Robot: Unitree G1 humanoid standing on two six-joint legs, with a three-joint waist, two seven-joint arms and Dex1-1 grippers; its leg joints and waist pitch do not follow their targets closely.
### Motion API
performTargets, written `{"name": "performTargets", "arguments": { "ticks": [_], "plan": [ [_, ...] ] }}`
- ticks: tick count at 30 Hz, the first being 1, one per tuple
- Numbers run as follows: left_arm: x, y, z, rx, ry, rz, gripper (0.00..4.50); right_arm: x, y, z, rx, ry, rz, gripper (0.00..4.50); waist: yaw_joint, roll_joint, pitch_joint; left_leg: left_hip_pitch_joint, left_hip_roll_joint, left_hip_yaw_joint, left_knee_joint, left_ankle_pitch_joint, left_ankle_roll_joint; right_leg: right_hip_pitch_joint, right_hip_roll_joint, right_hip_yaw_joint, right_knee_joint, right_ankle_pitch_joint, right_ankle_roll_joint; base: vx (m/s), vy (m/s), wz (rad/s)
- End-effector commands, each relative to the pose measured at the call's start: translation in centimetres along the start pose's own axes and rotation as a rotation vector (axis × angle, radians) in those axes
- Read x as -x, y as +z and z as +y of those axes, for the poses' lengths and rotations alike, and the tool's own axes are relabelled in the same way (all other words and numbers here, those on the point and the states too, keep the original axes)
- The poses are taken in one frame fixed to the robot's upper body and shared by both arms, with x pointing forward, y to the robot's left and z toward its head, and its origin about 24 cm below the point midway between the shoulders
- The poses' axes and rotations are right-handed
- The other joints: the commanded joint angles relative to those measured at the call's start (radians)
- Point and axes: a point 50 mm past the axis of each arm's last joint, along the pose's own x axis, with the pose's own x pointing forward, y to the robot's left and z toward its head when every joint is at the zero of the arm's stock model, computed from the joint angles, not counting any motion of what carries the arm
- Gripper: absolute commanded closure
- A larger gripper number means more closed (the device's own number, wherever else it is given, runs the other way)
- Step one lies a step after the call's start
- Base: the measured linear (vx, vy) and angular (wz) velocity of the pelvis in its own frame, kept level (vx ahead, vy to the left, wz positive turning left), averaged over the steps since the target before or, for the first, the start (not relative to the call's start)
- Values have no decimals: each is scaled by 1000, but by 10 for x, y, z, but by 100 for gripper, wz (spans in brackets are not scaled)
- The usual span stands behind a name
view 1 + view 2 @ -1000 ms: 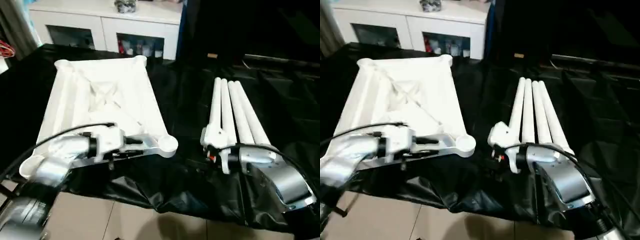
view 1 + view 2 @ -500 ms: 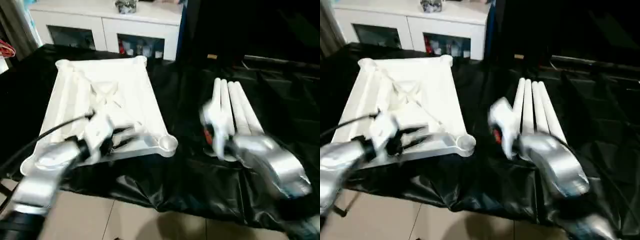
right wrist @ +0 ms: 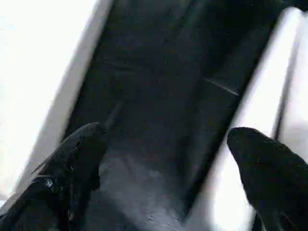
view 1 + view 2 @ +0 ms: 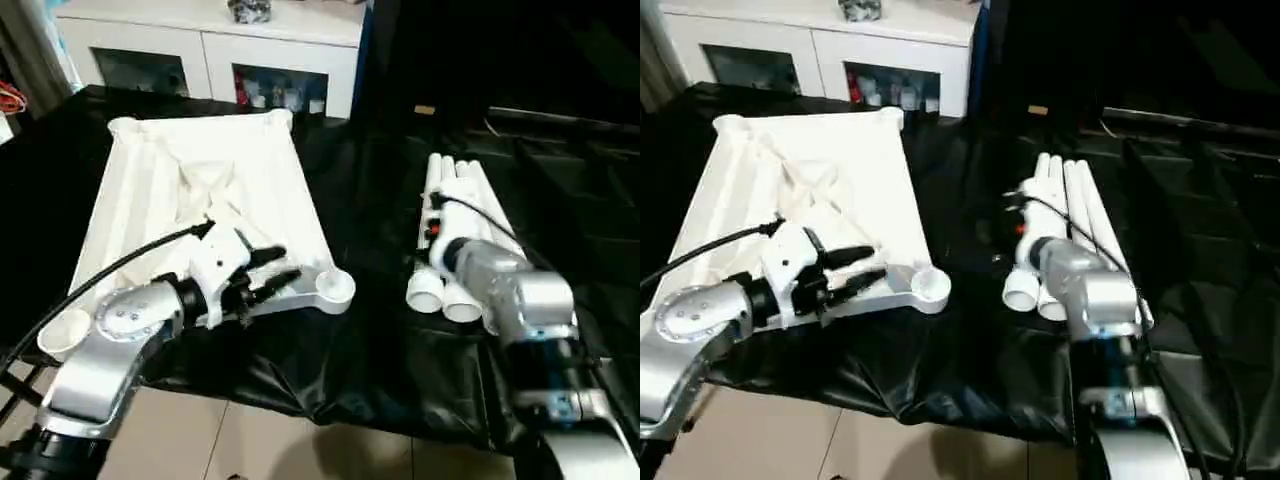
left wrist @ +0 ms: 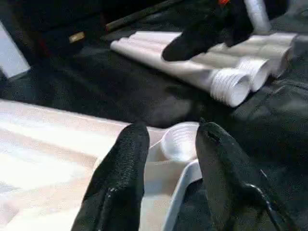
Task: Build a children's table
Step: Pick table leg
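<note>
The children's table top point(image 4: 190, 195) lies upside down on the black cloth at the left, ribs up, with a round corner socket point(image 4: 335, 287) at its near right. My left gripper point(image 4: 270, 275) hovers open over that near edge, its fingers point(image 5: 122, 163) just left of the socket point(image 5: 180, 142), holding nothing. Several white legs point(image 4: 465, 195) lie side by side on the right, thick ends point(image 4: 440, 295) towards me. My right wrist point(image 4: 480, 275) sits over their near ends. My right gripper point(image 3: 168, 139) is wide open and empty, over bare cloth beside a leg point(image 3: 284, 96).
A white cabinet point(image 4: 210, 45) with glass doors stands behind the work surface. Black cloth point(image 4: 360, 350) covers the surface and hangs over its near edge above a tiled floor point(image 4: 250, 440). A black cable point(image 4: 120, 265) runs along my left arm.
My left gripper has turned and spread its fingers wider over the top's near edge. My right arm has swung from lying across the legs' near ends to pointing along them, baring the thick ends.
</note>
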Motion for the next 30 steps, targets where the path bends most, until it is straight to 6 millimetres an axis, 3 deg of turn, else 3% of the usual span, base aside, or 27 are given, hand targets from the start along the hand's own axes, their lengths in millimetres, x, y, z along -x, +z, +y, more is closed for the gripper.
{"name": "performTargets", "arguments": {
  "ticks": [1,4,9,10,17,25,30],
  "plan": [
    [0,3,-3,-10,-15,-2,220,-1,5,-6,-10,-61,6,0,-3,13,-60,19,43,-14,-66,-42,-49,33,-69,49,-61,200,-197,0,0,0],
    [1,3,-7,-33,-31,12,190,-5,5,-10,-25,-113,29,0,-6,13,-60,18,43,-13,-66,-48,-50,33,-69,49,-62,184,-194,0,0,0],
    [0,4,-12,-33,-71,35,190,-13,2,-14,-37,-146,86,0,-13,12,-61,17,42,-13,-63,-35,-42,35,-68,48,-59,199,-202,0,0,0],
    [0,4,-13,-32,-72,35,190,-14,2,-15,-43,-154,92,0,-14,7,-62,16,41,-12,-62,-24,-38,36,-67,48,-58,210,-204,0,0,0],
    [0,3,-16,-25,-80,37,190,-21,-1,-14,-79,-166,134,0,-15,8,-63,15,41,-11,-60,-17,-26,35,-68,47,-56,212,-214,0,0,0],
    [2,4,-18,-25,-97,48,190,-29,-8,-8,-107,-111,206,0,-14,8,-70,11,41,-10,-53,33,-1,36,-65,44,-47,293,-227,0,0,0],
    [3,6,-18,-29,-102,45,190,-33,-5,-6,-95,-93,213,0,-12,8,-66,12,43,-9,-56,-12,-10,32,-68,44,-52,234,-235,0,0,0]
  ]
}}
